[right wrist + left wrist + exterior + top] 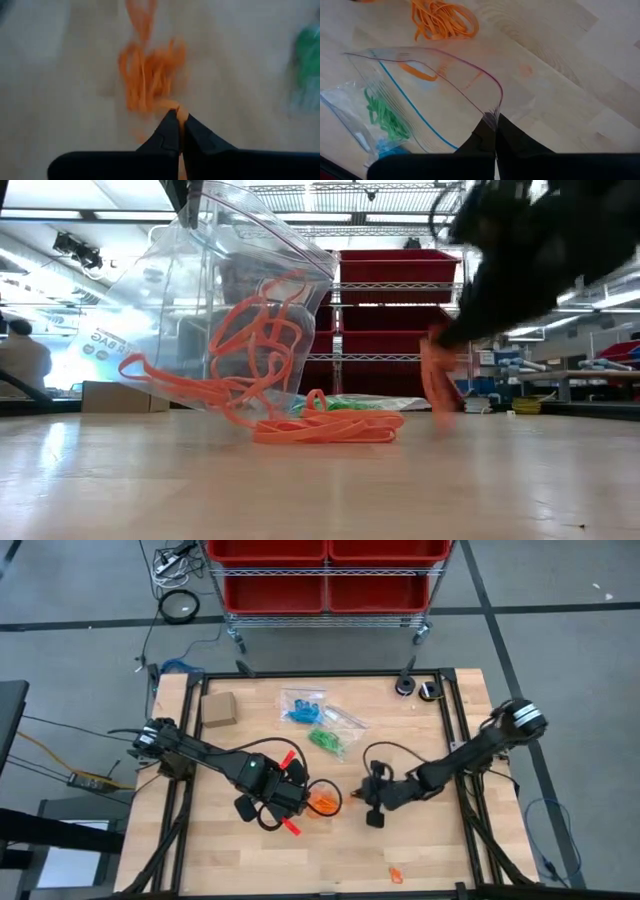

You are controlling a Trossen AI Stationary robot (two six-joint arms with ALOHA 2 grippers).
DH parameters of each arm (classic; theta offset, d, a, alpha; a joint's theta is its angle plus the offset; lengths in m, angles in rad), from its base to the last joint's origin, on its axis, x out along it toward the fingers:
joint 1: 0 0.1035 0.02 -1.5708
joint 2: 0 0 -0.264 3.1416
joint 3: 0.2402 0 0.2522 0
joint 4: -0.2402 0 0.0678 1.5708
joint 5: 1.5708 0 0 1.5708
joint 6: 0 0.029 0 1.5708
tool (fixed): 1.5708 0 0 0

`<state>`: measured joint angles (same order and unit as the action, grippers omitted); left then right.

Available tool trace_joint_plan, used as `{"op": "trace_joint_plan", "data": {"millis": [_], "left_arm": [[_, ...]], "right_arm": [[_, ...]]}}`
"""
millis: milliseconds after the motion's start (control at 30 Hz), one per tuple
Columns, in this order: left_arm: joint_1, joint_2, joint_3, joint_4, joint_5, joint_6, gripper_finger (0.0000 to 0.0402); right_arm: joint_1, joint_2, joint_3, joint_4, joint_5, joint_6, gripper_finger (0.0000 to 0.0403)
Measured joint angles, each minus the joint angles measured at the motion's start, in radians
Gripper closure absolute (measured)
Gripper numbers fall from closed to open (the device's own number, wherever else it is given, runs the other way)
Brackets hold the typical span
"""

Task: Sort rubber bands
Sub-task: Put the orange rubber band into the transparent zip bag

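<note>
Low in the frame, the right gripper pinches an orange band at the pile; lift cleanly, one band only. Beyond, upper left, the left gripper holds the bag rim, mouth agape.

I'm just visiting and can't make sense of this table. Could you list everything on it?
orange rubber bands: a pile, table centre, some in the held bag; one strand in the right gripper
stray orange band: one, near front edge
clear zip bag: one, held up by the left gripper
bag of blue bands: one, back centre
bag of green bands: one, beside it
cardboard box: one, tan, back left
left gripper: shut on the bag's edge
right gripper: shut on an orange band
</note>
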<state>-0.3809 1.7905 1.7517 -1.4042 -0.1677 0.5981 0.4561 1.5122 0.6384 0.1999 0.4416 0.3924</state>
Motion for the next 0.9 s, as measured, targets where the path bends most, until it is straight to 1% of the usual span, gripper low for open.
{"op": "trace_joint_plan", "data": {"millis": [100,200,367,433,567,700,900], "left_arm": [[0.0,0.0,0.0,0.001,0.0,0.001,0.0401],[0.0,0.0,0.0,0.002,0.0,0.0,0.0401],[0.0,0.0,0.0,0.003,0.0,0.0,0.04],[0.0,0.0,0.0,0.003,0.0,0.0,0.04],[0.0,0.0,0.0,0.004,0.0,0.0,0.04],[0.0,0.0,0.0,0.004,0.001,0.001,0.04],[0.001,0.0,0.0,0.011,0.001,0.001,0.04]], "right_arm": [[-0.001,-0.1,0.0,0.011,0.002,-0.037,0.0402],[-0.002,-0.171,0.0,0.042,0.03,-0.101,0.0402],[-0.029,-0.205,0.002,0.213,0.053,-0.235,0.0402],[-0.047,-0.192,0.016,0.248,0.054,-0.274,0.0403],[-0.083,-0.152,0.06,0.248,0.044,-0.318,0.0403],[-0.119,-0.08,0.12,0.281,-0.027,-0.342,0.0403],[-0.17,0.088,0.271,0.283,-0.146,-0.392,0.0403]]}}
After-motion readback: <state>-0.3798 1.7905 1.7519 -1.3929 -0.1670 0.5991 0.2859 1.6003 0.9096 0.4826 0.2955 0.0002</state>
